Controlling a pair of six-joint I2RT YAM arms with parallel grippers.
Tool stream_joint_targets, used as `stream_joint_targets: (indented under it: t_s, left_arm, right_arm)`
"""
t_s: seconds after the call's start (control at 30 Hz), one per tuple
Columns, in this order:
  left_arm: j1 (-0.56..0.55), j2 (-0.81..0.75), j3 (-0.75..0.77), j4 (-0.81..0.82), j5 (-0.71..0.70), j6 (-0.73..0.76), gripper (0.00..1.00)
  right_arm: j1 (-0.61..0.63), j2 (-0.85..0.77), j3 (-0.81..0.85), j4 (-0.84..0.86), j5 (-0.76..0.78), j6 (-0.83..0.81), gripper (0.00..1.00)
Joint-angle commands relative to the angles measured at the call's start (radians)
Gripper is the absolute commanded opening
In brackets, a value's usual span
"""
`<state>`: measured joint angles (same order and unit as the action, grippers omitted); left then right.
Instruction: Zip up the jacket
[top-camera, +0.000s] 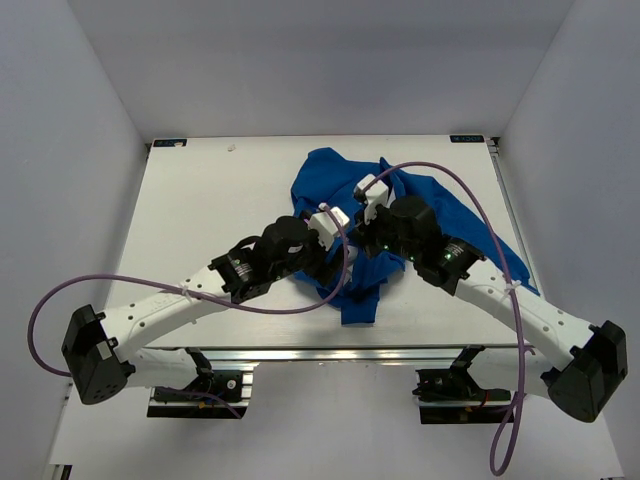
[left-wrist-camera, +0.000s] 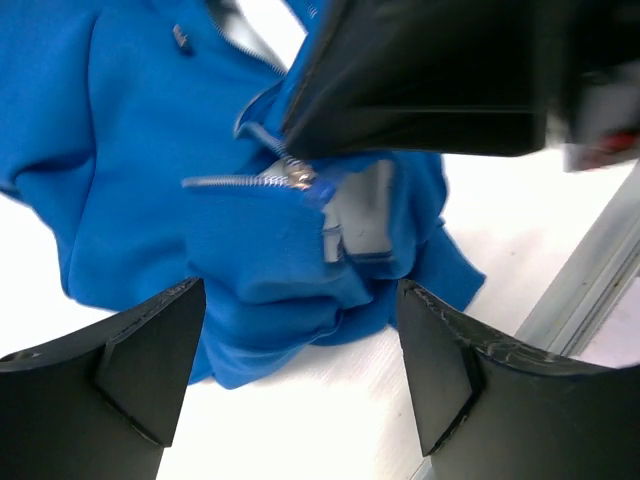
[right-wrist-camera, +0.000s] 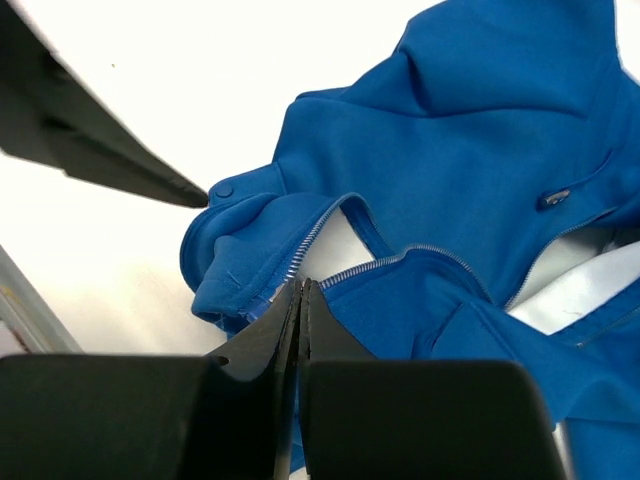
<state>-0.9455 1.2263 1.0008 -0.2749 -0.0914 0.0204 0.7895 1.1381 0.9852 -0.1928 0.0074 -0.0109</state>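
The blue jacket (top-camera: 440, 215) lies crumpled on the white table (top-camera: 220, 200), its front open at the bottom. Pale lining shows between the two silver zipper rows (right-wrist-camera: 318, 232). My right gripper (right-wrist-camera: 302, 285) is shut, its tips at the point where the zipper rows meet. From the left wrist view its black fingers (left-wrist-camera: 420, 80) pinch the pull just above the silver slider (left-wrist-camera: 298, 178). My left gripper (left-wrist-camera: 300, 300) is open, over the table, with the jacket's folded bottom hem (left-wrist-camera: 270, 330) lying between and just beyond its fingers.
A metal rail (left-wrist-camera: 590, 290) runs along the table's edge close to the hem. Purple cables (top-camera: 440, 170) loop over both arms. Grey walls enclose the table on three sides.
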Motion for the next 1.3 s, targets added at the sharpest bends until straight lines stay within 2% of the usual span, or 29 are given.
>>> stream_joint_targets:
  t_s: [0.0,0.17,0.27,0.33,0.43,0.73,0.87,0.9,0.97,1.0,1.03,1.27]
  left_arm:
    - [-0.007,-0.051,-0.016,0.055,0.054,0.018,0.86]
    - [-0.007,-0.028,-0.024,0.086,0.045,0.021,0.84]
    - [-0.007,-0.01,-0.019,0.098,0.013,0.03,0.77]
    - [-0.007,0.001,-0.016,0.103,-0.008,0.039,0.68]
    - [-0.007,0.018,-0.013,0.102,-0.007,0.059,0.62]
    - [-0.007,0.035,-0.005,0.089,-0.007,0.062,0.63]
    - [-0.007,0.042,-0.011,0.109,-0.024,0.067,0.45]
    - [-0.007,0.044,-0.011,0.118,-0.019,0.069,0.33]
    - [-0.007,0.047,-0.008,0.123,-0.008,0.072,0.23]
    - [-0.007,0.045,-0.01,0.132,-0.007,0.072,0.05]
    - [-0.007,0.042,-0.01,0.135,-0.008,0.073,0.0]
    - [-0.007,-0.017,-0.024,0.126,0.044,0.082,0.0]
  right_arm:
    - [-0.03,0.014,0.05,0.013,-0.081,0.048,0.0]
    - [-0.045,0.025,0.052,0.01,-0.147,0.048,0.0]
    - [-0.045,0.022,0.053,0.01,-0.159,0.048,0.0]
    - [-0.049,0.02,0.055,0.009,-0.165,0.051,0.0]
    - [-0.056,0.022,0.058,0.01,-0.173,0.057,0.0]
    - [-0.079,0.032,0.066,0.004,-0.21,0.069,0.0]
    - [-0.079,0.031,0.063,0.004,-0.219,0.068,0.0]
    - [-0.079,0.032,0.063,0.003,-0.218,0.065,0.0]
    - [-0.079,0.034,0.061,-0.003,-0.221,0.06,0.0]
    - [-0.079,0.037,0.061,-0.005,-0.221,0.06,0.0]
    - [-0.079,0.041,0.061,-0.004,-0.218,0.057,0.0]
    - [-0.079,0.092,0.066,-0.005,-0.086,0.04,0.0]
